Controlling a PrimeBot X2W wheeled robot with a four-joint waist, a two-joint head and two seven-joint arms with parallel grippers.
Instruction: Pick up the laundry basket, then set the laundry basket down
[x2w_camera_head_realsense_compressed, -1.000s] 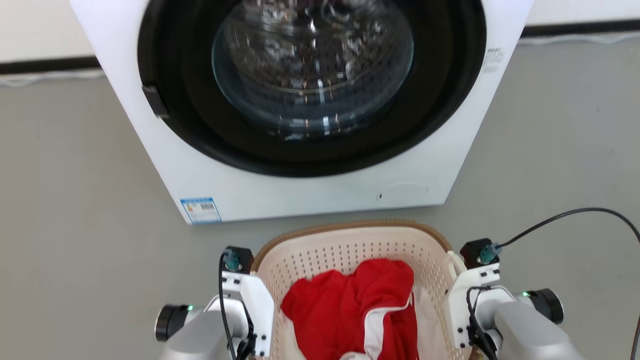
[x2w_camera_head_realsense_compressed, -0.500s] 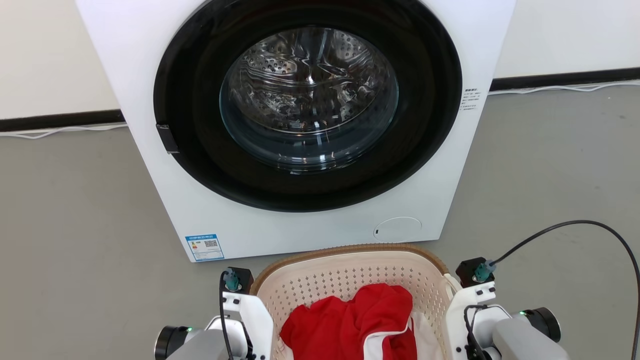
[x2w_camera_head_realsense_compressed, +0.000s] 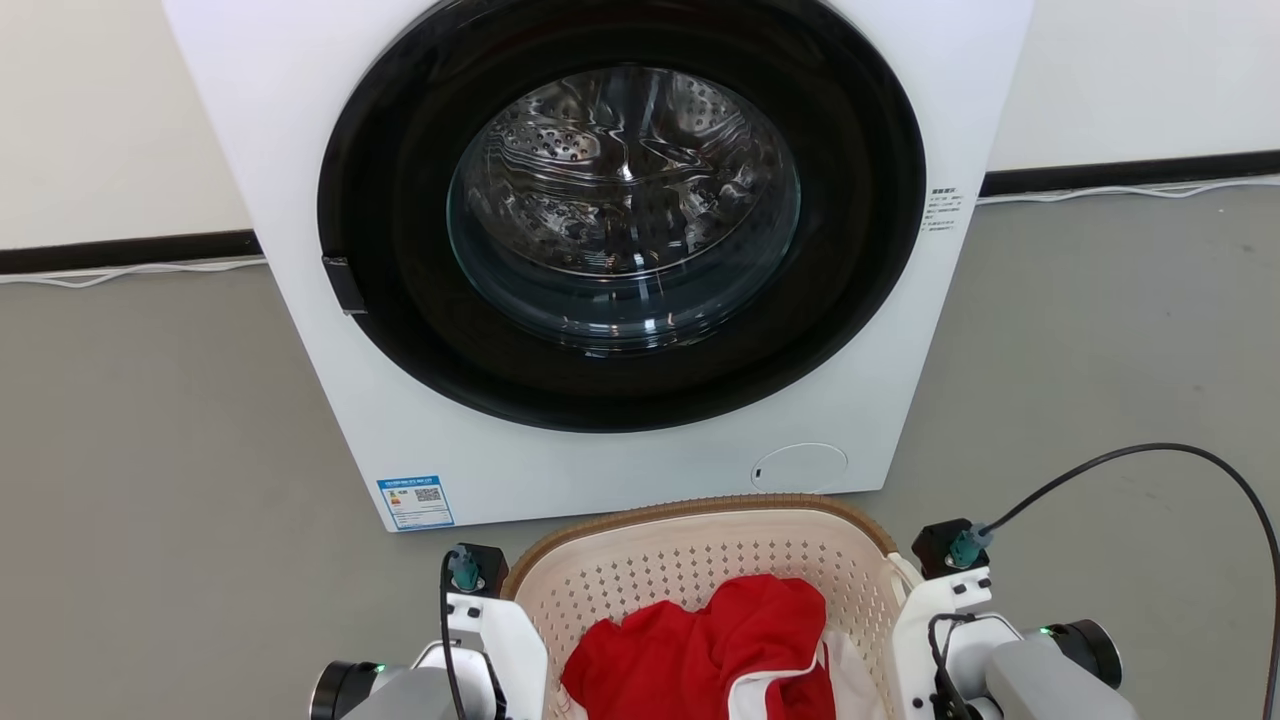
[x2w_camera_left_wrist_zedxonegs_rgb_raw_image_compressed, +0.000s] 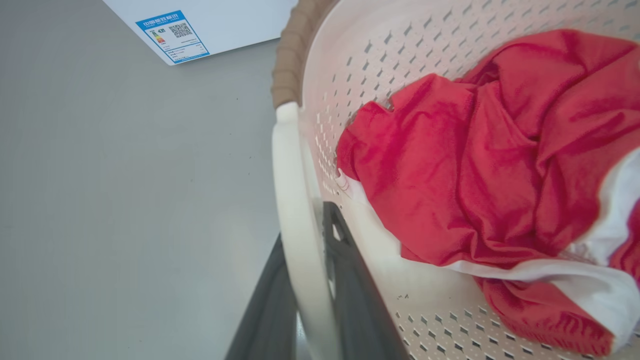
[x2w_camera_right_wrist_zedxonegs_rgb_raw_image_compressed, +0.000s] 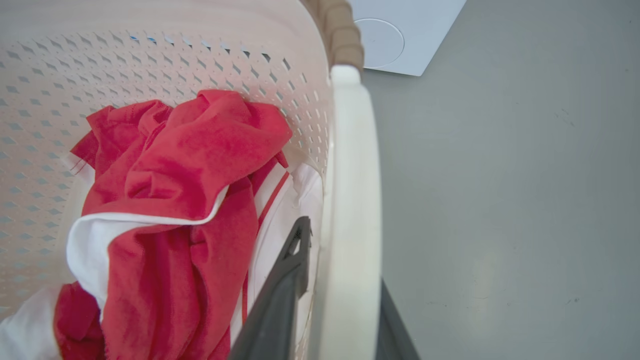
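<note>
The laundry basket sits low in front of the robot, just short of the washing machine, with a red garment and some white cloth heaped inside. Its long axis runs side to side, so each end loop faces one arm and neither arm is nearer than the other. The left gripper is clamped across the left handle, one dark finger inside the loop and one outside. The right gripper pinches the right handle the same way. Both are closed about as far as the plastic allows. Whatever comes next, I'd say it depends on the two hands moving level together, or the load will slide to one end. I can't tell whether the base is on the floor or clear of it.

Against a second ago the whole head view has shifted — the machine's door shows further down and more of the wall behind it — so the camera has moved. The basket and both grips look unchanged.
</note>
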